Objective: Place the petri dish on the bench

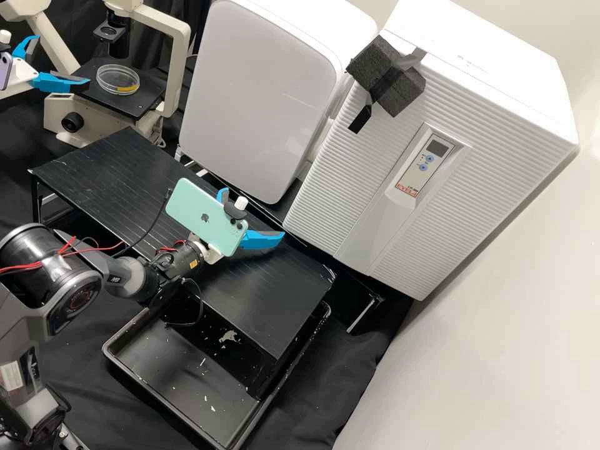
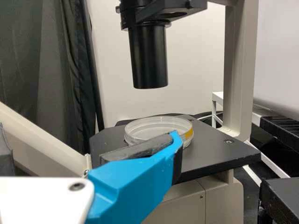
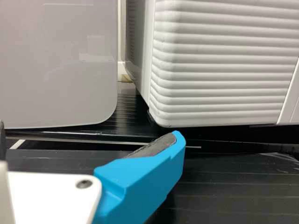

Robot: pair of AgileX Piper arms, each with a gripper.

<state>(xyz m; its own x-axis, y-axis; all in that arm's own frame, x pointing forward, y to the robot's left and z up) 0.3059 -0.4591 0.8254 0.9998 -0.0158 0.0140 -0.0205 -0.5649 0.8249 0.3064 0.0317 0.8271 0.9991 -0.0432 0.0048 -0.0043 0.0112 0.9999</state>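
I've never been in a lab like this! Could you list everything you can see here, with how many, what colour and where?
petri dish: one, clear with a yellow patch, on the microscope stage
microscope: one, cream and black, beyond the bench
bench: one, black, middle
tray: one, black with pale flecks, partly under the bench
ribbed cabinet: one, white, behind the bench
rounded appliance: one, white, beside the cabinet
foam piece: one, dark grey, against the cabinet
phones: two, mint green and purple, one per gripper
cloth: black, around the bench
left gripper: one, white and blue, open beside the dish
right gripper: one, white and blue, open above the bench
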